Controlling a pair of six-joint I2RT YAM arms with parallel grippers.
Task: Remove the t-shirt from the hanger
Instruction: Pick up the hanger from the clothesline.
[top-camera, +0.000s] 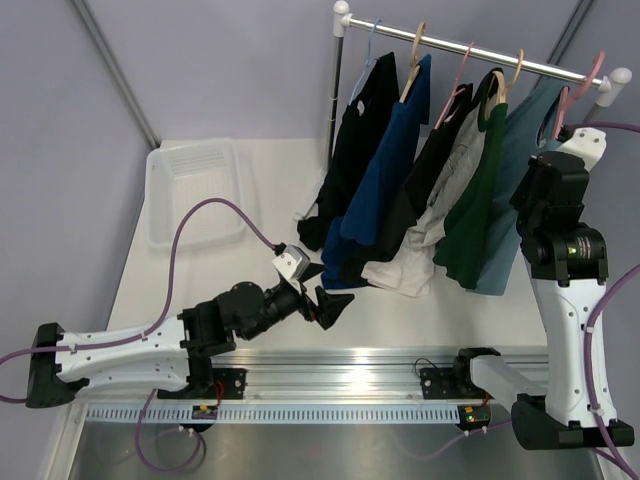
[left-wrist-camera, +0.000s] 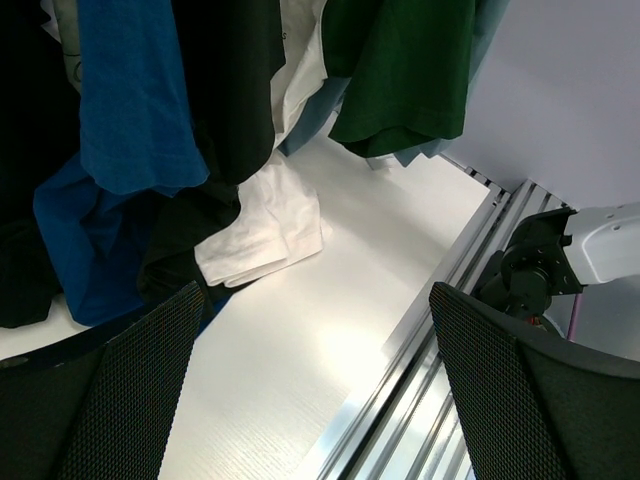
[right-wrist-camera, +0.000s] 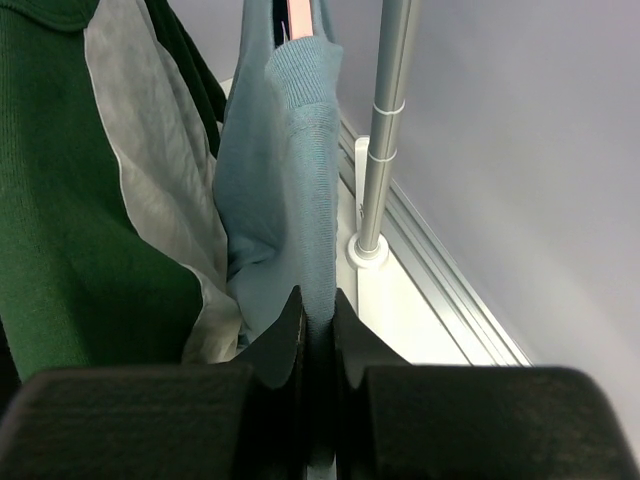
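A light blue t-shirt (top-camera: 520, 170) hangs on a pink hanger (top-camera: 590, 80) at the right end of the clothes rail (top-camera: 480, 50). My right gripper (top-camera: 556, 140) is raised beside it and is shut on a fold of the shirt's sleeve edge (right-wrist-camera: 300, 150); the gripper (right-wrist-camera: 318, 320) pinches the knit cloth between both pads. A bit of the pink hanger (right-wrist-camera: 298, 15) shows inside the shirt's top. My left gripper (top-camera: 325, 290) is open and empty, raised well over the table in front of the hanging shirts, with its fingers (left-wrist-camera: 150, 380) wide apart.
Other shirts hang left of it: green (top-camera: 480, 190), white-grey (top-camera: 440, 200), black, blue (top-camera: 385, 160) and another black (top-camera: 350, 140), their hems reaching the table. The rack's pole (right-wrist-camera: 385, 120) stands just right of the light blue shirt. A white tray (top-camera: 195, 190) lies far left. An aluminium rail (top-camera: 350, 365) runs along the near edge.
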